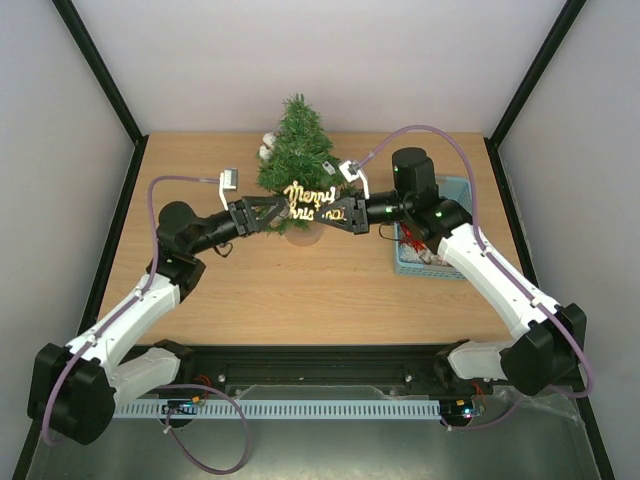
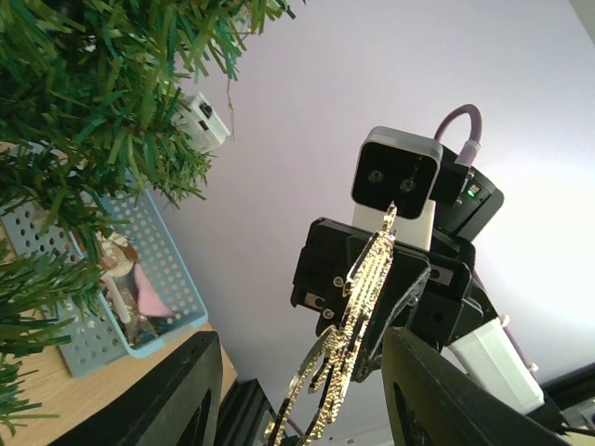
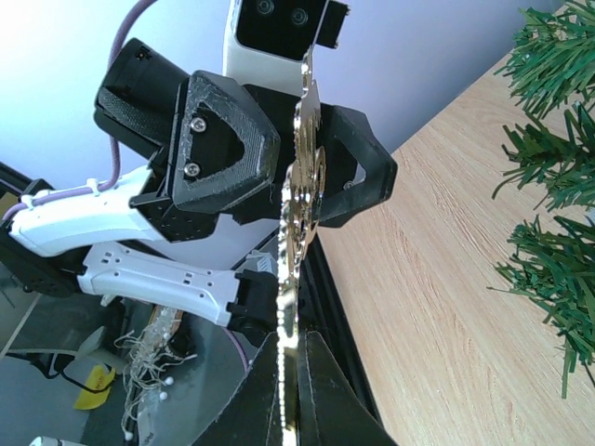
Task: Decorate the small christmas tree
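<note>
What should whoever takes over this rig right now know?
Right gripper: shut on the gold Merry Christmas sign, holding one end.
Left gripper: open, fingers either side of the sign's other end, not gripping.
The small christmas tree stands upright mid-table, far side; the sign hangs in the air on its near side, clear of the branches. Light-blue basket with more items sits on the right.
Done: sign picked up. Left: hang it on the tree, then probably the basket's contents.
</note>
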Tool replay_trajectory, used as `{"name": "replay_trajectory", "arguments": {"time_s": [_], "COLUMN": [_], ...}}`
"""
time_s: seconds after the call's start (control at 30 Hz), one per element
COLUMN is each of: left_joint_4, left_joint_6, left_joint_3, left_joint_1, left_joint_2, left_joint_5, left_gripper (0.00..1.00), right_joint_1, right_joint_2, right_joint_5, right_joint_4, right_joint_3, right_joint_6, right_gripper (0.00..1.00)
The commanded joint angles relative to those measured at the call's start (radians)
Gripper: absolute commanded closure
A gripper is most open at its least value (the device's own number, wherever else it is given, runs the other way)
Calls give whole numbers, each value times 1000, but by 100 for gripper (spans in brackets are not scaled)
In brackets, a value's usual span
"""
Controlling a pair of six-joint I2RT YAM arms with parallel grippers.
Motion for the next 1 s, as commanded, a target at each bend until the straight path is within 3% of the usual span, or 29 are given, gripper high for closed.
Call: {"name": "replay_trajectory", "arguments": {"time_s": [0.0, 0.17, 0.4, 0.57, 0.77, 0.97], "left_joint_4": [155, 236, 254, 261, 275, 335], "left_joint_6": [-44, -90, -96, -91, -48, -44], "left_joint_3": [-24, -35, -40, -53, -69, -83], "left_joint_1": [6, 5, 2, 2, 2, 6], "left_joint_2": [16, 33, 52, 58, 67, 94], "left_joint_5": [48, 68, 75, 65, 41, 12], "left_gripper": [51, 56, 81, 86, 89, 91], "right_joint_1": [8, 9, 9, 9, 9, 9], "right_joint_2": [8, 16, 28, 32, 18, -4], "right_joint_5": [-45, -61, -64, -58, -37, -9], "right_joint_4": [30, 38, 46, 50, 17, -13], "right_joint_3": [24, 23, 25, 19, 14, -9], "right_joint_6": [9, 14, 20, 21, -3, -19], "right_gripper": [99, 99, 99, 97, 76, 70]}}
